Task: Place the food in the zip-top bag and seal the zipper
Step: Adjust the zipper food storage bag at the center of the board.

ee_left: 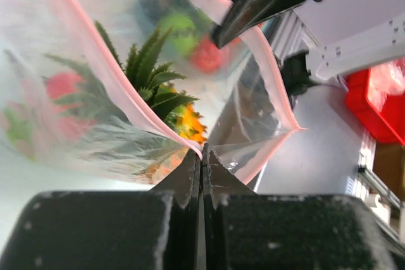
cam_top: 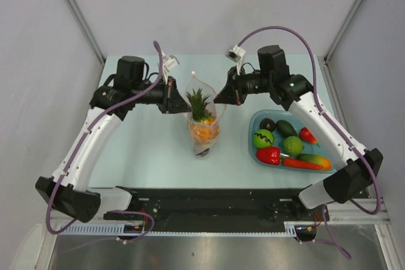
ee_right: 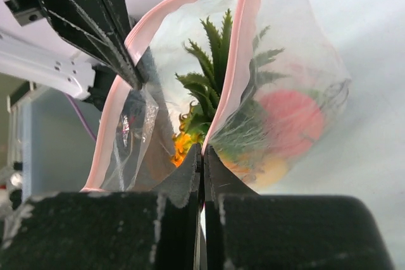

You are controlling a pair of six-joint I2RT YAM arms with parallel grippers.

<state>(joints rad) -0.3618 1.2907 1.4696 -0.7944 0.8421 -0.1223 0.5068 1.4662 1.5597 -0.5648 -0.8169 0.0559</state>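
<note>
Two pinches hold the zip-top bag (cam_top: 204, 129) upright near the middle of the surface (cam_top: 139, 150), with its mouth facing up. Inside it, the pineapple (cam_top: 200, 107) sits with its green crown poking toward the opening. The zipper (ee_right: 239, 42) gapes, its two pink strips bowing apart between the grips. The left end effector (ee_left: 202, 155) is fully closed on the rim midway along one side of the mouth. The right end effector (ee_right: 202, 150) is fully closed on the rim midway along the opposite side, so the two face each other across the bag. Beside the bag, toward the surface's right edge, a light blue tray (cam_top: 251, 140) carries more toy food (cam_top: 288, 145), none of it bagged.

With both arms occupied, the step looks like holding the mouth open to settle the food inside. Doing it well probably means drawing the two sides straight apart and level. That way the strips stay apart without the thin film slipping free, and the crown should stay below the strip line.

Two things are hard to judge. The reddish blur behind the film could be print or another piece. Nor can I tell whether the bag's base rests on the surface.
</note>
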